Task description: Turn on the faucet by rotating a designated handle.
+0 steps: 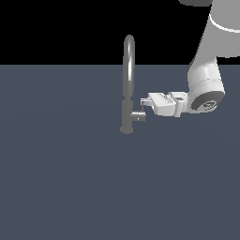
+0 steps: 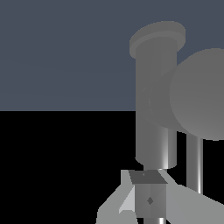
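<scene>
The claw (open or closed, I cannot tell) sits beside the handle of the faucet.

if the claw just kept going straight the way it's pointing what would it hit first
Most likely the handle: the claw points toward the exterior view's left, with its tips just above the stub. Past that stands the faucet. Depth is unclear, so it might skim past.
</scene>
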